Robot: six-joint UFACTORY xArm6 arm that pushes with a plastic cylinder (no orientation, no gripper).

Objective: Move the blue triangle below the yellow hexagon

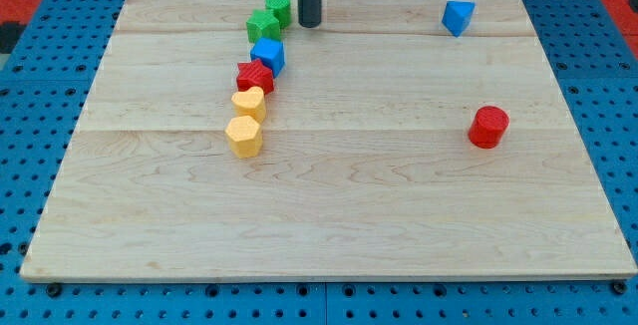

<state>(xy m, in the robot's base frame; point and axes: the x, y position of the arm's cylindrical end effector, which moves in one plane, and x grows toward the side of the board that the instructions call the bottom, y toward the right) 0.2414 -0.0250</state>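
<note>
While the rod stands at the view's top, things lie thus, left to right:
Board: pale wooden board point(329, 205) on a blue pegboard point(40, 295).
Yellow hexagon: yellow hexagonal block point(243, 137), lowest in a slanting chain.
Chain: yellow heart-like block point(248, 103), red star block point(255, 76), blue block point(268, 56) (shape unclear), two green blocks point(264, 25) point(278, 8), each touching or nearly touching the next.
Rod: my tip point(310, 24), just right of the green blocks; it has no pincer.
Blue triangle: blue triangular block point(458, 17), top right, well apart from the hexagon.
Red cylinder: red round block point(488, 127), alone at right.
</note>
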